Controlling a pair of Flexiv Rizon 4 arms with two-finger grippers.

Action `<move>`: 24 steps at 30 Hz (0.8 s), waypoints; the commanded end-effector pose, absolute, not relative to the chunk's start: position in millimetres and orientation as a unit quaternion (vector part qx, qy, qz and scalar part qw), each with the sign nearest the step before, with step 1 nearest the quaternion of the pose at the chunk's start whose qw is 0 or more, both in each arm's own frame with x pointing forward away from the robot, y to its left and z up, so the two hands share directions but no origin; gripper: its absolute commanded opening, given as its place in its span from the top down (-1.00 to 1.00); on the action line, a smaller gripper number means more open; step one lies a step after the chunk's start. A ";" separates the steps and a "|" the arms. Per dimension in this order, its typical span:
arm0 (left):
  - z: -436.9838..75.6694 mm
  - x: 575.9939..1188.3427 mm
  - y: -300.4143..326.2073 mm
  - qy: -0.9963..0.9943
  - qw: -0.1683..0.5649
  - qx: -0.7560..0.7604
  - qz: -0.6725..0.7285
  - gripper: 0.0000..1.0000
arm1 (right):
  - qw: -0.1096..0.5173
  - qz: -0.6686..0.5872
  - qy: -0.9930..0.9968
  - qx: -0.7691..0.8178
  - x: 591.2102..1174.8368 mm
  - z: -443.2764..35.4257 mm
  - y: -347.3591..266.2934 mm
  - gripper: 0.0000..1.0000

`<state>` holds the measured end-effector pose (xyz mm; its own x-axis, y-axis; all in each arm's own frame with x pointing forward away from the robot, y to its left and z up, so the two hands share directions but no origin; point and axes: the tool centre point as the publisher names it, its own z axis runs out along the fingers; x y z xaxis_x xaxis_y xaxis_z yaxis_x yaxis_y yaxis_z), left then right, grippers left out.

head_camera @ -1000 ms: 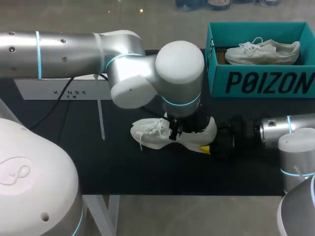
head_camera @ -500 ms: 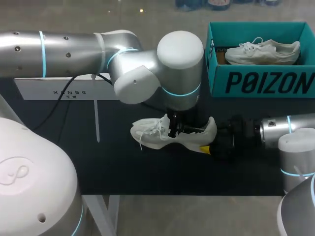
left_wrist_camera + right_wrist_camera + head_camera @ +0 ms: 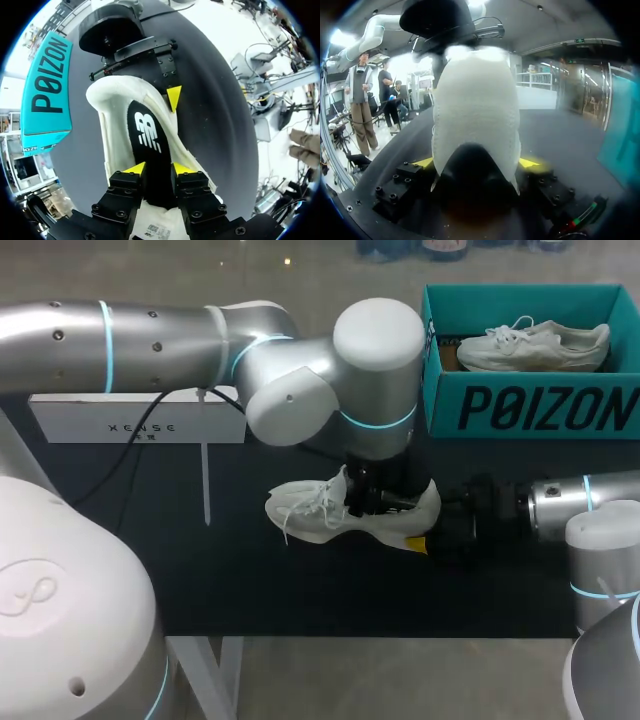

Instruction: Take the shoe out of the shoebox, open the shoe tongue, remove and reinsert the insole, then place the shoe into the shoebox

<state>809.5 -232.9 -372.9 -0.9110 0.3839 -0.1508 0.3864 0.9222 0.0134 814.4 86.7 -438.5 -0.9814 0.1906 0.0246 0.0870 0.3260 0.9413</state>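
- Nearest us, the shoe [image 3: 305, 512] is out on the dark table [image 3: 250, 580], toe toward my left and heel toward my right.
- The right gripper [image 3: 476, 162] is clamped on the heel, one yellow tip on each side. That's the anchor.
- The left gripper [image 3: 160, 169] reaches down into the shoe's opening, its fingers partly open around the black insole [image 3: 150, 135], most of which lies inside the shoe.
- The insole step looks to be the one in hand. Doing it well means a slow draw along the shoe's length with the heel held firm. Pull it skewed and the insole will likely buckle against the side wall.
- Farthest off, the teal shoebox [image 3: 530, 405] stands at the table's back right, well apart, with a second shoe [image 3: 535, 345] inside.
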 end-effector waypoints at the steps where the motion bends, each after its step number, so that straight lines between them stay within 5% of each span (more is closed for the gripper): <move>1: -377.5 807.6 -233.9 0.977 0.072 0.199 -0.007 0.26 | 0.045 0.573 0.813 0.087 813.9 -443.9 88.4 1.00; 24: -431.7 811.0 -249.2 0.978 0.052 0.202 -0.003 0.33 | 0.045 0.573 0.813 0.087 813.9 -443.9 88.4 1.00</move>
